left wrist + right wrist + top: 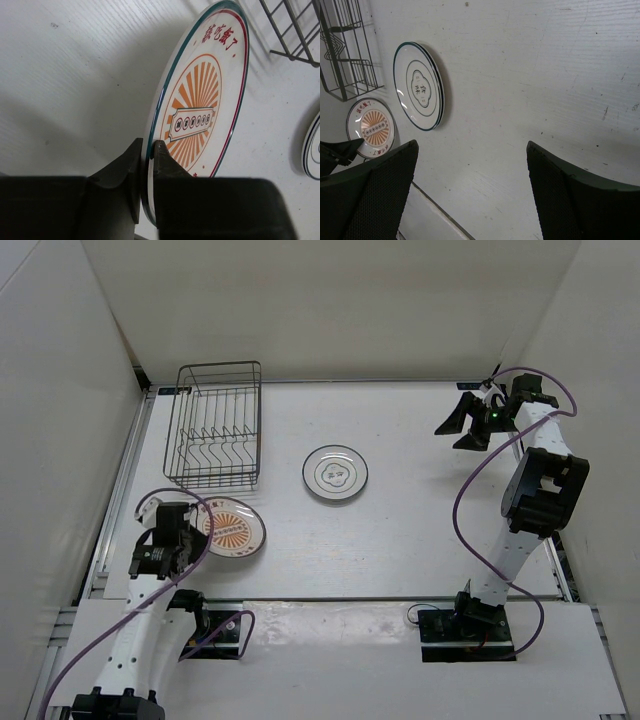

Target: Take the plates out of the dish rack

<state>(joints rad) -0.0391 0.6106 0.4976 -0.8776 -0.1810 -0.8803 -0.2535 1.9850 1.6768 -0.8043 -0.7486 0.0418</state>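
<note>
left claw (148,150) clamped on rim of orange plate (200,100), right claw (471,160) wide open, empty, white plate (335,473) near dish rack (220,365)

The orange-patterned plate (200,115) has a smooth, glossy face that looks glazed, with bright reflections along its rim, and the white plate (420,87) shines in the same way. The dish rack (220,365) is of thin dark metal wire, while the table (430,530) is white and matt, with fine streaks and some small dark specks. The fingers (375,200) of the right gripper (471,147) look like dark matt plastic with a fine dotted grain, and those of the left gripper (148,150) are dark, matt and smooth.
</note>
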